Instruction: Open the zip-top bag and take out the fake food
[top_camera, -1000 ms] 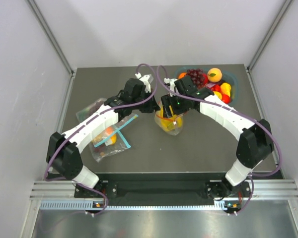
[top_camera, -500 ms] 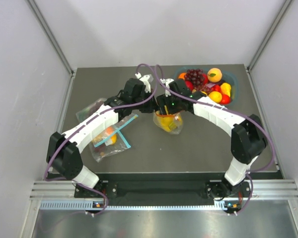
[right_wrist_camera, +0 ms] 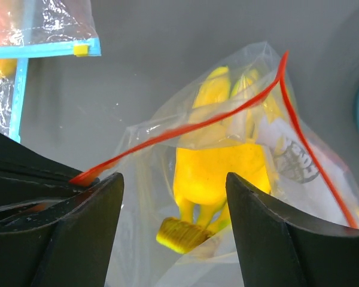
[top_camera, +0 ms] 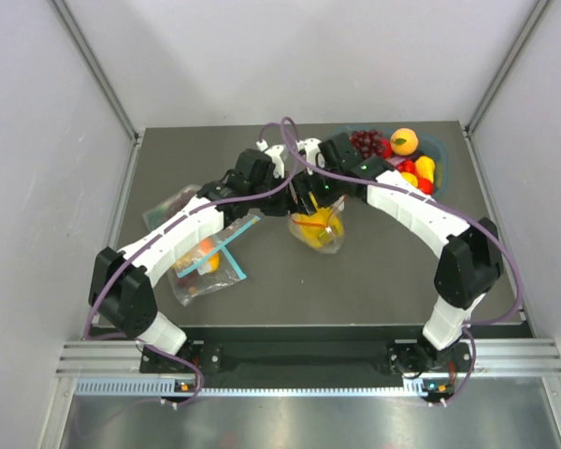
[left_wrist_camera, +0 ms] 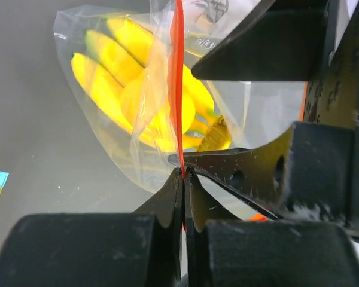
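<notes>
Two arms meet over the middle of the table (top_camera: 383,271), which places both grippers at the mouth of one bag.

1. Surroundings. A bowl (top_camera: 441,148) of loose fruit stands at the far right. The blue-strip bags (top_camera: 210,262) lie under the left arm. Neither is touched.
2. Task item. The zip-top bag (top_camera: 322,234) hangs between the two wrists with its lower end on or just above the table; which cannot be told. It is held mouth-up, so the contents sag away from the closure.
3. Contents. The fake food is inside the bag. A yellow banana bunch (right_wrist_camera: 218,167) shows through the plastic. No lemon or grape cluster can be made out.
4. Left gripper (left_wrist_camera: 183,179). Fingers are pressed together on one end of the red zip strip (left_wrist_camera: 178,89), anchoring that end.
5. Right gripper (right_wrist_camera: 173,176). Fingers are spread wide, straddling the bag and gripping nothing.
6. Closure. In the right wrist view the strip splits into two diverging lines, so the mouth appears partly parted. A white label (right_wrist_camera: 287,156) sits just below it.

Judgement: the opening step is under way, and removal is not yet begun.
</notes>
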You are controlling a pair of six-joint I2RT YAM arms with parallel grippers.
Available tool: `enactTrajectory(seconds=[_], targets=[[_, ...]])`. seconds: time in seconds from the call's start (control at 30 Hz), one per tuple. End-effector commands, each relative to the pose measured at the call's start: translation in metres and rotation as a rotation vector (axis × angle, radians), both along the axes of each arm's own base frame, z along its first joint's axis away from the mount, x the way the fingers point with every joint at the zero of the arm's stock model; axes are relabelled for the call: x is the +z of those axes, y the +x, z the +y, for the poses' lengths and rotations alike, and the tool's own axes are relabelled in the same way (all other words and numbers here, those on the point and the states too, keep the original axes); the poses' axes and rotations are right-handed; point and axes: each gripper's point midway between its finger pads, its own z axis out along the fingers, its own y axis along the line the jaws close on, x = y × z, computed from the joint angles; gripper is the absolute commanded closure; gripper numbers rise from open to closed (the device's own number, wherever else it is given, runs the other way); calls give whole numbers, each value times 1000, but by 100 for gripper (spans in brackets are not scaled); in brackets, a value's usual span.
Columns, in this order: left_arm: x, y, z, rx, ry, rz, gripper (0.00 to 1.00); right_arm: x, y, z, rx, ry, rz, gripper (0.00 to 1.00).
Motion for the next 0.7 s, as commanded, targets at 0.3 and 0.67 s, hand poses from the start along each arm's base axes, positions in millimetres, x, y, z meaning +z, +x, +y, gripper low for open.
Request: enactTrajectory(seconds=[0.3,0.67], targets=[[27,15,-9,-4,-48,-102,100,-44,9,10,51,-101,21,30],[29,15,-7,-6,-42,-111,100,-87,-8,-27,-21,-204,15,27]])
